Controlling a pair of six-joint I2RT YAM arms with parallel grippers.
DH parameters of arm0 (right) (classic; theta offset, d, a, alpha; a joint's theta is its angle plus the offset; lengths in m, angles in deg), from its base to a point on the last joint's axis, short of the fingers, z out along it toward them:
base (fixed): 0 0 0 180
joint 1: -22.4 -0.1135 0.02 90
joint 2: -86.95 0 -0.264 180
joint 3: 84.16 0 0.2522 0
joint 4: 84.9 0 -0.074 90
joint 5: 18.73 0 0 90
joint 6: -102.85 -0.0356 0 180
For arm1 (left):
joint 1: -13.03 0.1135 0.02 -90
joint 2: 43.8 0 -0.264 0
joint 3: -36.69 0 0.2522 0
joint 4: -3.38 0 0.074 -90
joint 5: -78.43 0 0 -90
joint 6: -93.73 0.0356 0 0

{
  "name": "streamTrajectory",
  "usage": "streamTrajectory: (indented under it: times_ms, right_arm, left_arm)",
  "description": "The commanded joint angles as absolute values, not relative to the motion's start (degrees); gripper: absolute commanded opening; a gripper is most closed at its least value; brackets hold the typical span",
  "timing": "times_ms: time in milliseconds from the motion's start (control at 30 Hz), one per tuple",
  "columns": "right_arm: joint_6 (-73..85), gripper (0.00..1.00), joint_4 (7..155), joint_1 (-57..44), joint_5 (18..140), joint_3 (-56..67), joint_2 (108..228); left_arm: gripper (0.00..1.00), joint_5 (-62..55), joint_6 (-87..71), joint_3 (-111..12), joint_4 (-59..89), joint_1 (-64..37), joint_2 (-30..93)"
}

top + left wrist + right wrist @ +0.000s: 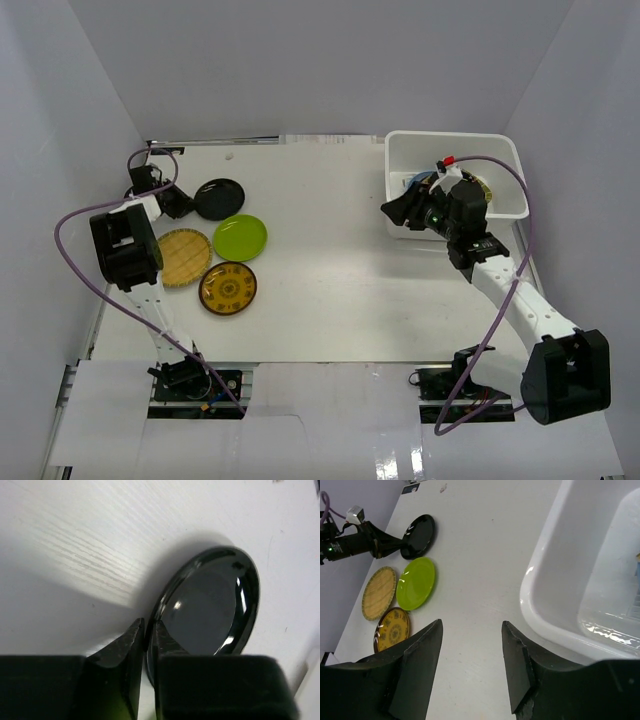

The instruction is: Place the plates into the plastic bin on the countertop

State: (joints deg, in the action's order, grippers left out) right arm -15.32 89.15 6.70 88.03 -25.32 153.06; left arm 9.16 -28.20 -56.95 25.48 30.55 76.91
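Observation:
My left gripper [182,202] is shut on the left rim of the glossy black plate [220,198], low over the white countertop [330,270]. In the left wrist view the fingers [131,650] pinch the black plate's [210,605] rim. The lime green plate [240,236], woven bamboo plate [183,257] and yellow patterned plate [228,288] lie next to it. My right gripper [395,214] is open and empty beside the left wall of the white plastic bin [500,145]. A light blue plate [415,182] shows partly inside the bin, behind the arm.
Pale grey walls enclose the countertop on three sides. The right wrist view shows the bin's rim [540,600] close on the right of the open gripper [472,627], and the black [417,536], green [416,582], bamboo [379,592] and yellow [394,629] plates far left.

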Motion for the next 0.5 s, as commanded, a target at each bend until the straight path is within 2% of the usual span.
streamTrajectory:
  times_ms: [0,33,67,200,333,467]
  right_arm:
    - [-15.8,0.57,93.1,3.8,88.4,-25.7,151.5]
    - [-15.9,0.57,93.2,3.0,88.2,-25.7,151.7]
    - [-15.9,0.57,93.2,2.1,88.0,-25.6,152.2]
    - [-16.2,0.58,93.8,-2.4,87.7,-24.8,155.0]
    - [-15.9,0.70,94.0,-5.8,88.6,-22.3,158.8]
    - [-14.9,0.90,92.5,-9.6,88.8,-18.0,163.8]
  left_arm:
    - [0.19,11.2,-28.6,-56.3,23.1,30.9,76.2]
    - [0.12,11.2,-28.8,-55.8,22.6,31.0,76.0]
    - [0.00,11.1,-29.1,-55.3,21.6,31.1,75.6]
    - [0.00,11.8,-32.1,-52.1,18.4,31.9,71.4]
    - [0.00,13.6,-36.3,-48.8,13.1,32.1,64.0]
    - [0.00,17.9,-42.1,-44.1,6.3,31.8,55.6]
